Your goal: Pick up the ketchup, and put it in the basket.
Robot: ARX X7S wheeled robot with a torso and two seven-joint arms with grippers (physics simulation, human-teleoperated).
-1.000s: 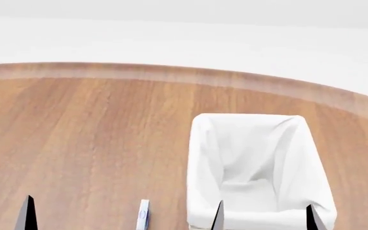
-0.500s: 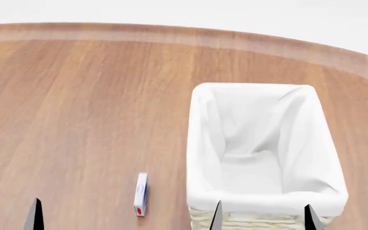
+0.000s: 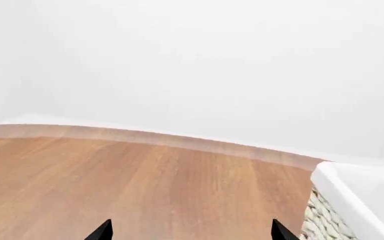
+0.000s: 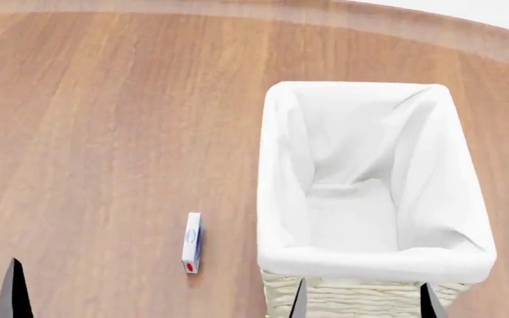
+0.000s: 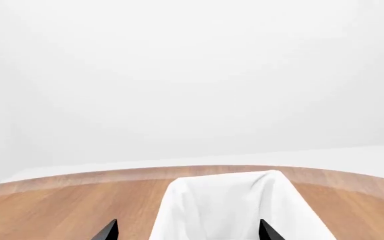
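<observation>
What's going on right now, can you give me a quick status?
Both grippers open, empty. Ketchup not in view. Basket on the table, nothing visible inside. Small white box lies left of it, apart, not blocking.

left pincer (image 3: 190,232) jaws apart, right pincer (image 5: 188,231) jaws apart, both empty

The basket (image 4: 374,262) is a rectangular cream-white woven wicker piece with a white cloth liner folded over its rim and sagging into the inside. It stands upright on the wooden table (image 4: 104,132), at the right of the head view, its long side running away from the robot. The woven wall shows only at its near end, below the liner. Nothing lies in the visible interior. The ketchup appears in no view.
</observation>
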